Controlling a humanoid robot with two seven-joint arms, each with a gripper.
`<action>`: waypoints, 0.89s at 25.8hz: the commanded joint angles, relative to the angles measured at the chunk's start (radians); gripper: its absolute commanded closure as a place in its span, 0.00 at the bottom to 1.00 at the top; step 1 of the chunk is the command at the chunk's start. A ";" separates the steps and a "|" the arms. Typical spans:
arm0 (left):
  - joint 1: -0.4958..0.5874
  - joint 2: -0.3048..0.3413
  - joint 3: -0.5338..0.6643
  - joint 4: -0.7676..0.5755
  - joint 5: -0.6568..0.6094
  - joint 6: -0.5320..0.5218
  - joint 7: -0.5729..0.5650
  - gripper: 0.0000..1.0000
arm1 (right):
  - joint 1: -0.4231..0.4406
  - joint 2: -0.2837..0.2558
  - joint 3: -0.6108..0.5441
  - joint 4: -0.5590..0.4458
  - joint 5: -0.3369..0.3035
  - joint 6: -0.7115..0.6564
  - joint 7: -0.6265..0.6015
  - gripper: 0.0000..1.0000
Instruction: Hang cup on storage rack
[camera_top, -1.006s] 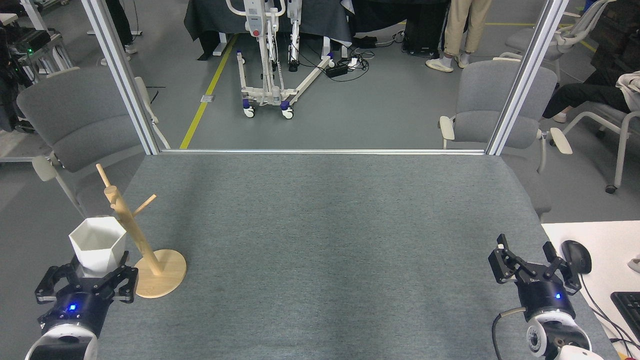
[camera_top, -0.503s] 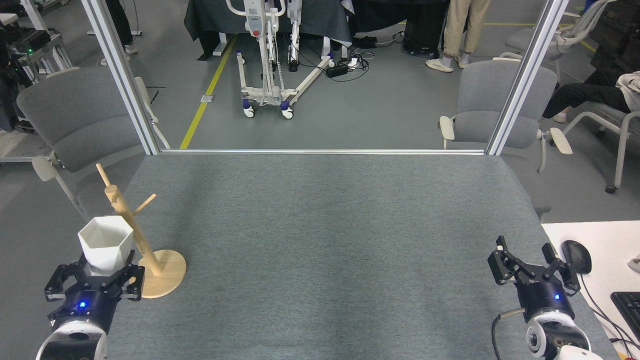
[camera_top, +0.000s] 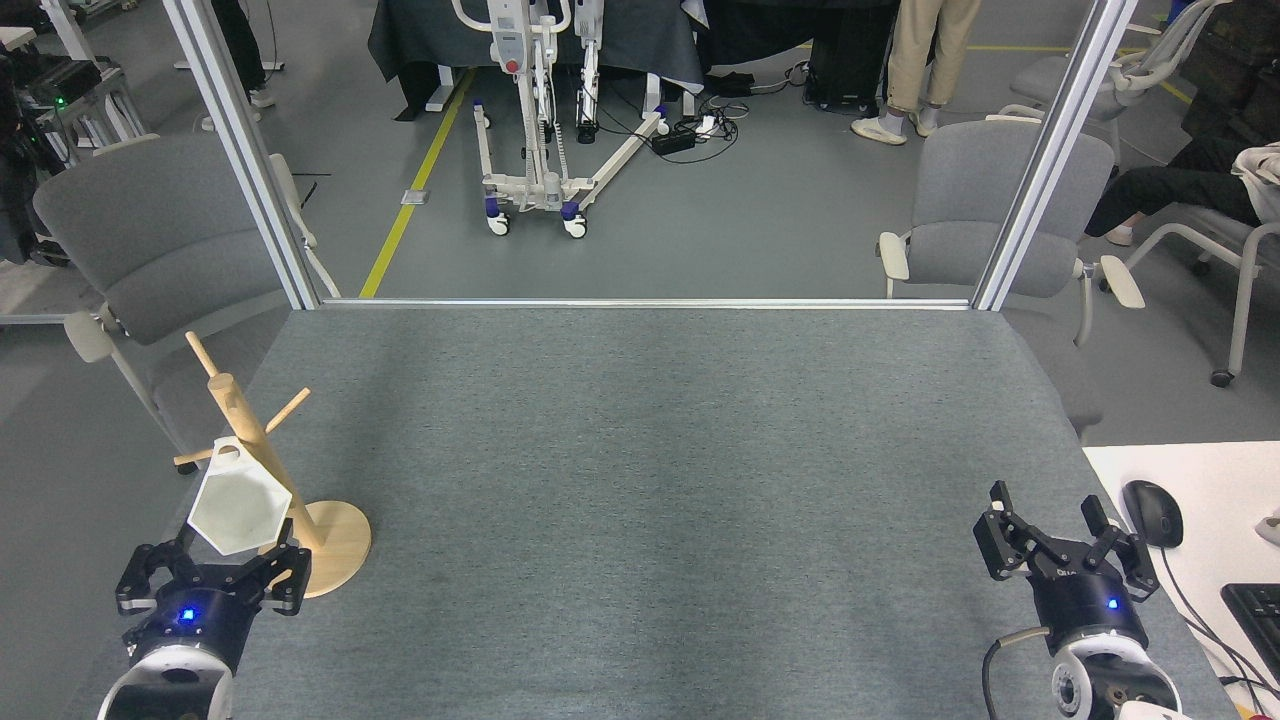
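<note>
The white faceted cup hangs tilted against the post of the wooden storage rack, its small loop caught on a low left peg. The rack's round base rests near the table's left front edge. My left gripper sits just below the cup with its fingers spread wide and nothing between them. Whether a fingertip still touches the cup's lower edge is unclear. My right gripper stands open and empty near the table's right front edge.
The grey felt table is framed by two aluminium posts at its far corners. Grey chairs stand behind each far corner. A white desk with a mouse and a keyboard adjoins the table on the right.
The cup tipped over from upright in my left gripper onto the rack's peg. My left gripper moved right, let go and dropped back. The right gripper shifted slightly downward.
</note>
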 joint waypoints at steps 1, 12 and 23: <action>0.000 0.000 -0.012 0.026 0.002 -0.001 0.000 0.07 | 0.002 -0.003 0.000 0.003 -0.003 -0.001 0.000 0.00; -0.011 -0.038 -0.036 0.180 0.002 -0.001 0.076 0.03 | 0.002 0.003 0.000 0.034 0.035 -0.002 0.001 0.00; -0.005 -0.160 -0.211 0.151 0.009 -0.019 0.202 0.01 | -0.041 0.001 0.095 0.066 0.110 -0.002 -0.002 0.00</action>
